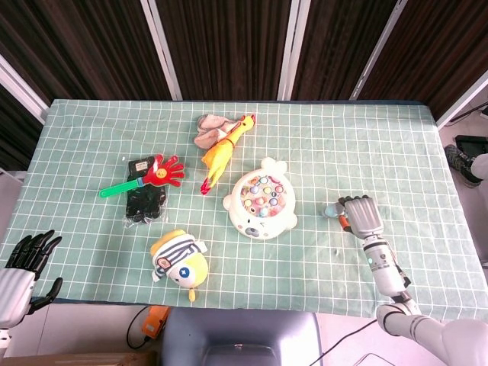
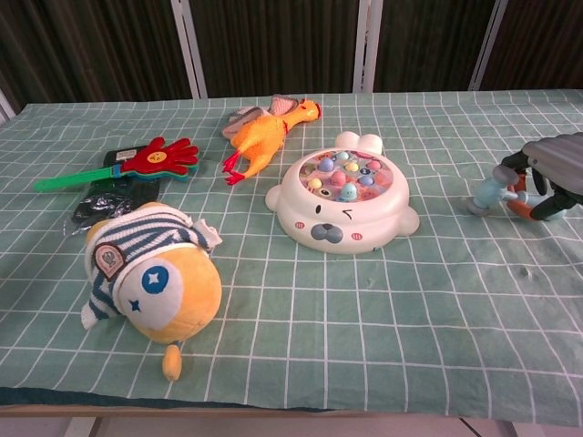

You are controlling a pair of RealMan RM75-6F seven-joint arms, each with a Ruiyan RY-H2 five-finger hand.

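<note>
Blue-headed toy hammer (image 2: pixel 492 189) is pinched by the right hand (image 2: pixel 554 167), its head touching the tabletop (image 2: pixel 437 300); the left hand (image 1: pixel 29 259) hangs spread.

Bench: your bench (image 1: pixel 396 145) carries a green cloth with a white grid and fills most of the head view.
Upper centre: a yellow rubber chicken (image 1: pixel 221 152) lies at a slant, its head end touching a small pinkish-grey cloth toy (image 1: pixel 207 130).
Left of centre: a red hand clapper (image 1: pixel 149 176) with a green handle lies partly over a black packet (image 1: pixel 145 200).
Centre: a white bear-shaped fishing game (image 1: pixel 261 200) sits flat, just right of the chicken's feet.
Lower left: a striped orange plush fish (image 1: pixel 180 263) lies near the front edge.
Right of centre: a small toy hammer (image 2: pixel 496 191) touches the cloth, well apart from the game.
</note>
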